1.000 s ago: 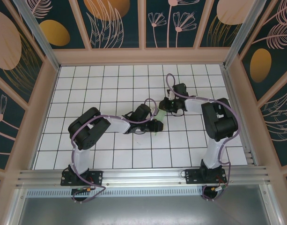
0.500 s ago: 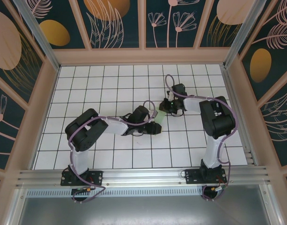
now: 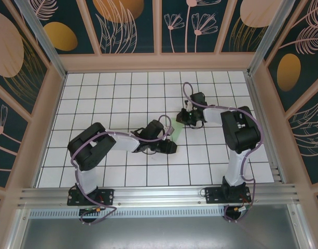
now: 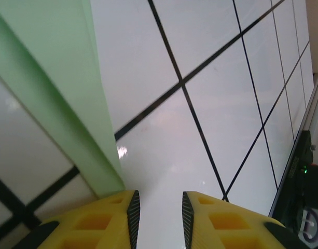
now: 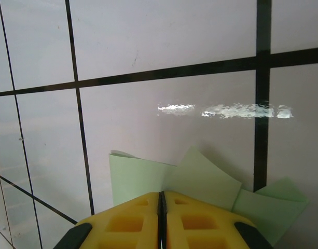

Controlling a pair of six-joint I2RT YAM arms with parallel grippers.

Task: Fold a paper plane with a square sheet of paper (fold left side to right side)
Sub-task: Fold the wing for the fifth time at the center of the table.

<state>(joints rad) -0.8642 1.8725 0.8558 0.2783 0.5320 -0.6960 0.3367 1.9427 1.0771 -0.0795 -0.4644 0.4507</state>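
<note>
Two arms meet at folded paper mid-worktop.
On the white gridded worktop (image 3: 96, 104), the left arm (image 3: 96, 148) and right arm (image 3: 242, 132) reach inward to the mint-green paper (image 3: 175, 129), which is near the middle, slightly toward the right edge. Left gripper (image 4: 157, 199): jaws spread, nothing between them, a folded strip of the paper running to one finger's outer side. Right gripper (image 5: 161, 194): jaws pressed together, pinching the paper's flaps.

1. Overhead view: bright, even light on the glossy white floor of black-lined tiles (image 3: 122, 98); soft, short shadows under the black jointed arms (image 3: 122, 141); sharp throughout.
2. Left wrist view: small white glare spot beside the pale mint-green sheet of paper (image 4: 60, 114); grid lines nearest the lens blur.
3. Right wrist view: broken white glare streak across the tiles; paper edges crisp.
</note>
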